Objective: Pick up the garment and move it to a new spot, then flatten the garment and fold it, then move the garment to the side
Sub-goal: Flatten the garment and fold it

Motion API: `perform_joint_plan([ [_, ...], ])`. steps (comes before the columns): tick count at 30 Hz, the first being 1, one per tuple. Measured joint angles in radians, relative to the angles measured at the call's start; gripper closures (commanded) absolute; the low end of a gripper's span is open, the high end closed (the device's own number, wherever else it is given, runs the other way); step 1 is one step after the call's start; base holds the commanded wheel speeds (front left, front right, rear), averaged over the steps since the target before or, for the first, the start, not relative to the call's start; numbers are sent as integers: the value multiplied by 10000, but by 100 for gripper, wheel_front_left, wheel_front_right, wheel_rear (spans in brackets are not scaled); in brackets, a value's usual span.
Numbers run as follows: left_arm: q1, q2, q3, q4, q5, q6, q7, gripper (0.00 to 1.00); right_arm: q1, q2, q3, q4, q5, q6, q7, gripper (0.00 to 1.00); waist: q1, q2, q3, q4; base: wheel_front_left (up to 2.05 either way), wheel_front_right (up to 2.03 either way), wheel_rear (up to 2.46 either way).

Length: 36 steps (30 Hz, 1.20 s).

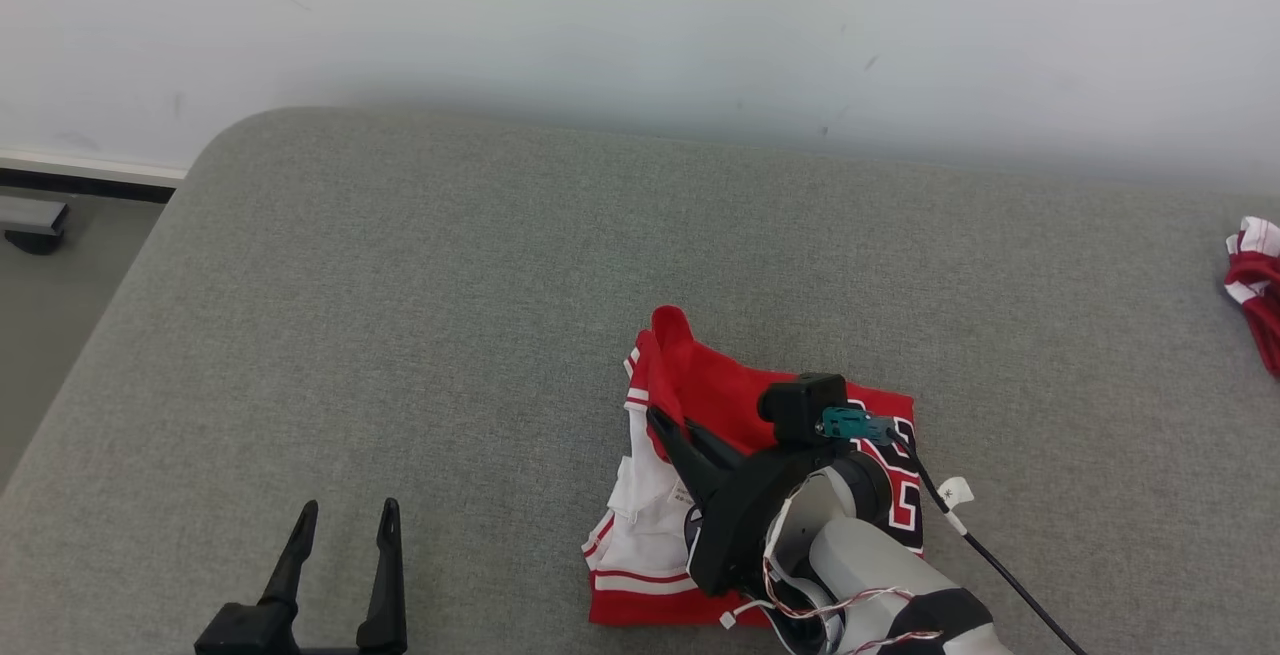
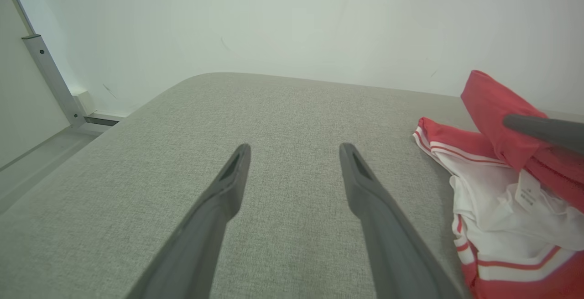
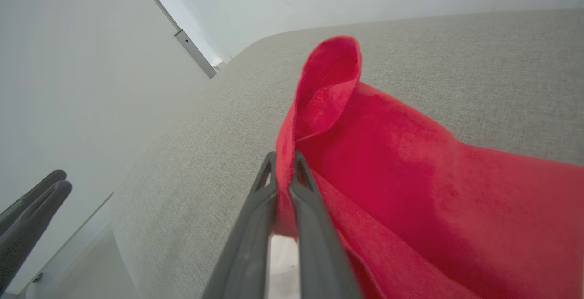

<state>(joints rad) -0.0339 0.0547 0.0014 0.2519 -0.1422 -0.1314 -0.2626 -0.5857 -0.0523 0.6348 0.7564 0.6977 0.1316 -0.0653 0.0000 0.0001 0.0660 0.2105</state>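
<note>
The red and white jersey [image 1: 725, 390] lies crumpled in the lower centre of the head view, just right of the middle, resting on the grey fabric-covered worktop [image 1: 450, 315]. Its white inner side and striped hem face the lower left of the heap, and part of a black-and-white number shows at its right side. A red fold at the jersey's upper left stands up off the heap. The right end effector [image 1: 657, 417] pinches that fold: in the right wrist view its two dark fingers [image 3: 269, 185] are pressed together with the red cloth [image 3: 410, 166] caught between them. A black cable [image 1: 985, 555] with a white tag runs from that wrist toward the lower right.

The left end effector [image 1: 348, 510] hovers at the lower left of the head view, well apart from the jersey, jaws spread wide over bare grey fabric with nothing between them.

A second red and white garment [image 1: 1255, 285] sits at the right edge. A white wall [image 1: 640, 25] rises behind the worktop.
</note>
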Motion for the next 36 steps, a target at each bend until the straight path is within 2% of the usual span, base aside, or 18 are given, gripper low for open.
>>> perform_joint_plan([
  [2, -78, -2, -10, 25, -15, 0, 0, 0, -133, 6, 257, 314, 163, 2, -65, 100, 0, 0, 13, 5, 0, 0, 0],
  [3, -81, -4, -15, 35, -19, 0, 0, 0, -203, 12, 349, 525, 184, 2, -94, 85, 0, 0, 10, -5, 0, 0, 0],
  [4, -81, -4, -15, 35, -19, 0, 0, 0, -203, 12, 349, 525, 184, 2, -94, 0, 0, 0, 10, -5, 0, 0, 0],
  [9, -77, -2, 38, 75, -88, 0, 0, 0, -690, 15, 802, 658, 483, 0, -1080, 0, 0, 0, -36, -150, 0, 0, 0],
  [14, -36, 21, 236, 73, -84, 0, 0, 0, -1069, -31, 374, 704, 63, 2, -1778, 0, 0, 0, -145, -356, 0, 0, 0],
  [19, 141, 82, 389, 13, -82, 0, 0, 0, -972, -800, -571, 282, -389, 0, -1950, 0, 0, 0, -239, -584, 0, 0, 0],
  [26, 305, 98, 548, -98, -82, 0, 0, 0, 367, -1664, -1791, -731, -1045, 0, -1964, 0, 0, 0, -280, -854, 0, 0, 0],
  [31, 305, 96, 550, -125, -77, 0, 0, 0, 1451, -1820, -1473, -1379, -1298, 0, -1908, 0, 0, 0, -261, -893, 0, 0, 0],
  [36, 304, 92, 552, -130, -73, 0, 0, 0, 2281, -1971, -585, -2516, -1574, 0, -1549, 0, 0, 0, -266, -853, 0, 0, 0],
])
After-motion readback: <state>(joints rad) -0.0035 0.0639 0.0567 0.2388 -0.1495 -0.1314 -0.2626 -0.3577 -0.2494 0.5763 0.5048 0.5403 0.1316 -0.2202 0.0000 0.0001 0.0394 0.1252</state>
